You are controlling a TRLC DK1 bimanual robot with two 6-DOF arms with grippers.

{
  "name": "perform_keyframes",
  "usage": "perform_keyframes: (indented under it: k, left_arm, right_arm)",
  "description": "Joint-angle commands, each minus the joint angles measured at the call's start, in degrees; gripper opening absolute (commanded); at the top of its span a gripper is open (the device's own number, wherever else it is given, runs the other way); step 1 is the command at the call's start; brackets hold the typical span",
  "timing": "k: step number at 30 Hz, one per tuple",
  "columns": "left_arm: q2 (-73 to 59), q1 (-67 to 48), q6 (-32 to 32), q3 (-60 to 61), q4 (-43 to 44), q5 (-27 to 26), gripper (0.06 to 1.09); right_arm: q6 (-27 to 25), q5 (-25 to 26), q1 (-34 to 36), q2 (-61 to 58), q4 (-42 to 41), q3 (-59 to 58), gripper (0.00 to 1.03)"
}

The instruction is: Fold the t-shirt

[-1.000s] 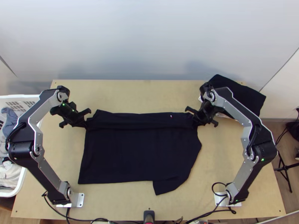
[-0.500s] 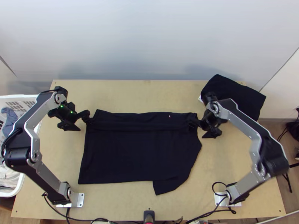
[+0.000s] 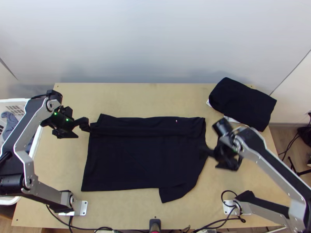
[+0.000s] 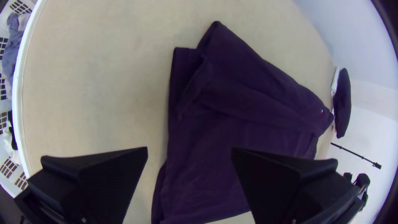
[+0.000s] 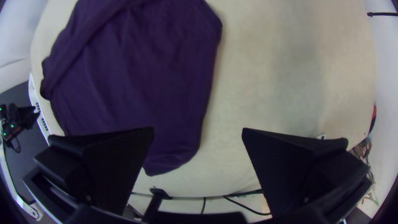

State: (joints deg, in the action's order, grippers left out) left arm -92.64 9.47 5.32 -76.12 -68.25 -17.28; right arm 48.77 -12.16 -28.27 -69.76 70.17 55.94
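The t-shirt (image 3: 136, 157) lay with its far side folded in, the near side left to do, left tool (image 4: 189, 148) and right tool (image 5: 198, 128) wide open, empty.

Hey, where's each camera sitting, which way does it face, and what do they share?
Top view: high over the table's near edge, looking steeply down; both the left arm and right arm show.
Left wrist view: on the left arm's wrist, looking down at the dark t-shirt; its own open left claw shows.
Right wrist view: on the right arm's wrist, facing the shirt and table; its own open right claw shows.
Shared: top and left wrist views both show the white basket.
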Motion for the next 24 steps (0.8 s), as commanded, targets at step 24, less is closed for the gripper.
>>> perform_keyframes:
  k: [24]
  left_arm:
    - [7.2, -1.7, 2.0, 4.3, -3.5, 5.2, 1.04]
  right_arm:
    - [-0.2, -5.0, -26.1, -13.8, -14.4, -9.9, 0.66]
